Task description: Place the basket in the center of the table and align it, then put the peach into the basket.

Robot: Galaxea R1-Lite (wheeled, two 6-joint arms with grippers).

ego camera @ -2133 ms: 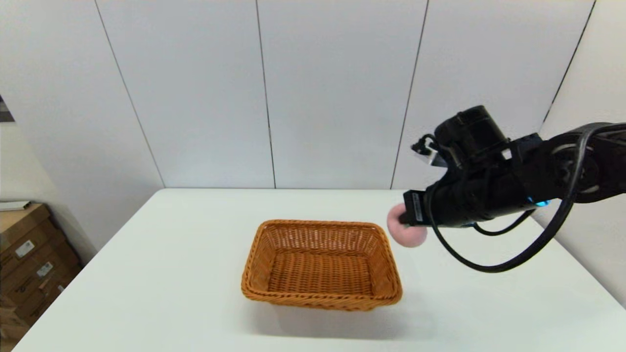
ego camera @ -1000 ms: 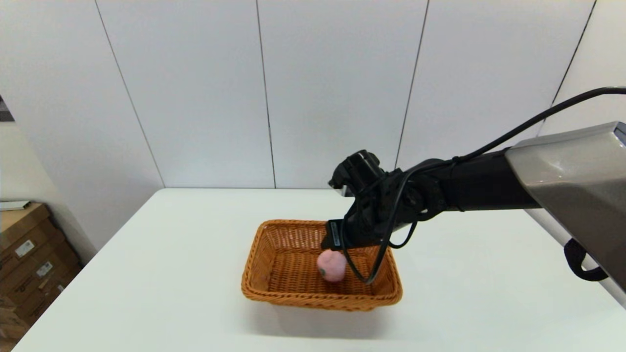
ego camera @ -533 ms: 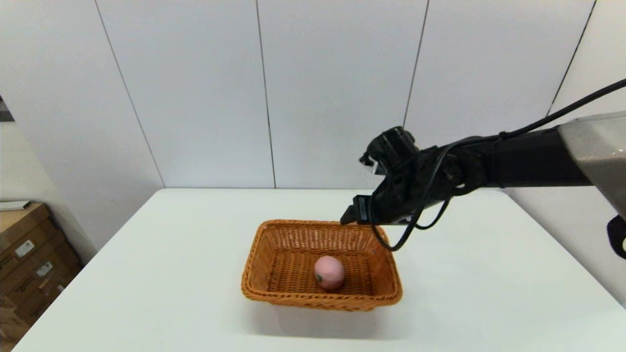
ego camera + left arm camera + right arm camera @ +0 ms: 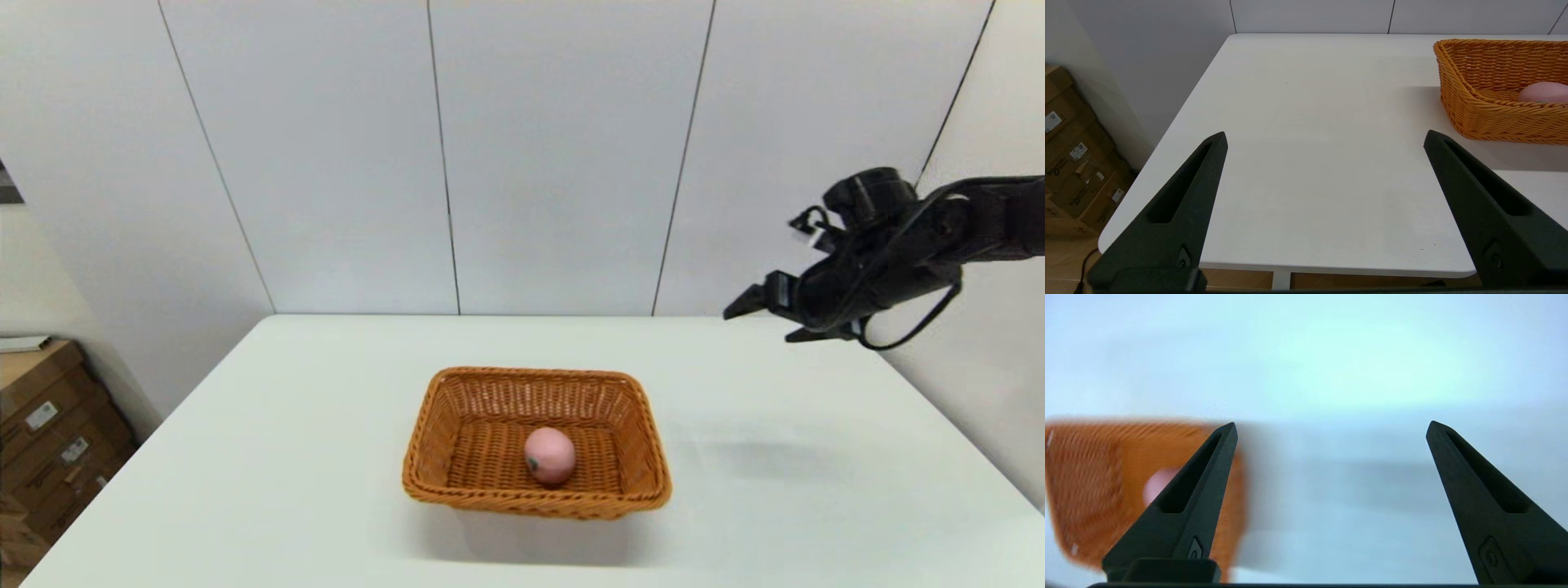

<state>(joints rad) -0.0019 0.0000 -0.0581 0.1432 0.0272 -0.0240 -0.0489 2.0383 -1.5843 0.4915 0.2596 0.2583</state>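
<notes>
White panelled wall point(image 4: 555, 155), cardboard boxes point(image 4: 49, 425)

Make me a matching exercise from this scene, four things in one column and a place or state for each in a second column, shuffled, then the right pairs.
Things:
1. peach
2. basket
3. right gripper
4. left gripper

Places or states:
A. open, raised above the table's far right part
B. lying on a woven floor
C. open, raised at the table's left side, out of the head view
D. standing mid-table, orange-brown

Pairs: 1-B, 2-D, 3-A, 4-C
</notes>
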